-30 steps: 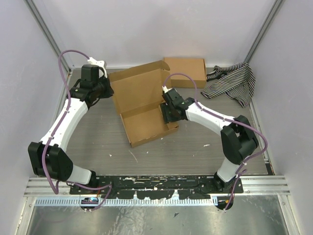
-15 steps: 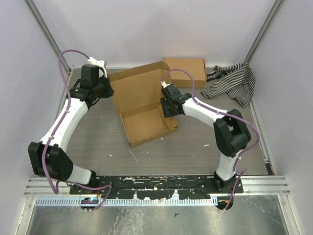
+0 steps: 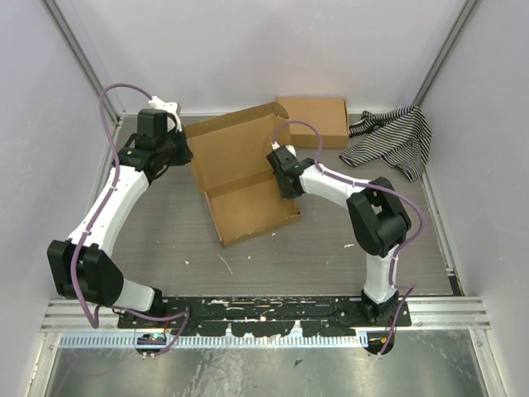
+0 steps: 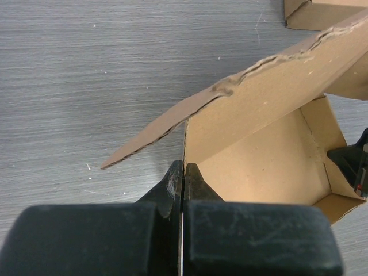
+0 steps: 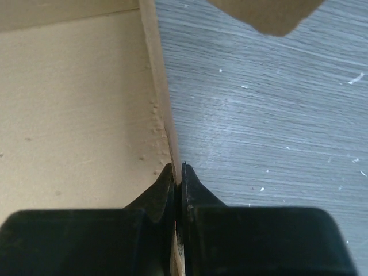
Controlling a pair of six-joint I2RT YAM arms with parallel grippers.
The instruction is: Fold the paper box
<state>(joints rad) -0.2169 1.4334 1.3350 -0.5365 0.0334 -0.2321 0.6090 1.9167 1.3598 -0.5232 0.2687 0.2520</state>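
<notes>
Grey wood-grain table (image 3: 165,236) carries everything, with pale walls round three sides. Left arm (image 3: 111,207) reaches from the near left corner up along the left edge toward the far left corner. Right arm (image 3: 368,215) bends from the near right corner in toward the middle. Paper box (image 3: 240,178), plain brown corrugated card, sits a little left of the table's centre, nearer the far edge than the near one and slanted to the edges. It is part folded: shallow tray (image 3: 248,213) on the near side with walls standing and the top open, lid (image 3: 231,149) hinged on the far side, raised at a tilt, not closed. Black-and-white striped cloth (image 3: 393,141) lies crumpled in the far right corner. Second cardboard box (image 3: 312,121), flat and closed, lies along the far edge between the cloth and the paper box, just beside the lid's far right corner; touching or not, cannot tell. Left gripper (image 3: 182,155) is at the raised lid's left edge, well above the hinge; the left wrist view shows its fingertips (image 4: 192,179) pressed together with a thin upright card edge running in between them, so pinching the box there, the tilted lid slanting overhead. Right gripper (image 3: 287,188) is at the tray's right wall; the right wrist view shows its fingertips (image 5: 191,185) clamped on that wall's top edge, tray floor on one side and bare table on the other.
</notes>
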